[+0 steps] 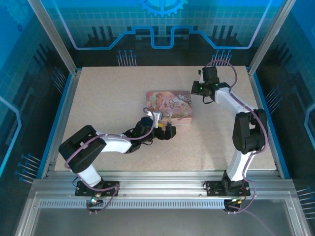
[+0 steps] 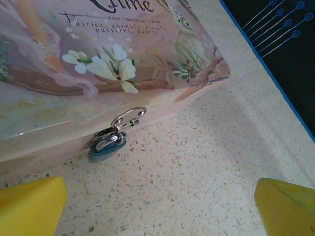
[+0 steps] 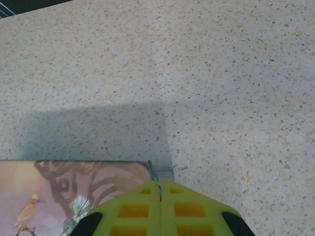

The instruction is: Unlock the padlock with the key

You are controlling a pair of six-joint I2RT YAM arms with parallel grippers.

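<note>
The padlock (image 2: 107, 145), a tiny teal-bodied lock with a silver shackle, hangs from the clasp on the front wall of the pink picture tin (image 2: 113, 64) and rests on the table. My left gripper (image 2: 162, 195) stands open just in front of it, one yellow finger (image 2: 32, 199) on each side and only bare table between them. From above, the left gripper (image 1: 165, 130) sits at the front edge of the tin (image 1: 170, 104). My right gripper (image 3: 160, 185) is shut on the key (image 3: 153, 172), a thin bluish blade poking out over the corner of the tin (image 3: 74, 189).
The speckled table (image 1: 118, 98) stretches wide to the left of the tin and in front of it. The right gripper (image 1: 194, 93) hovers at the tin's far right corner. Aluminium frame posts and blue walls border the table.
</note>
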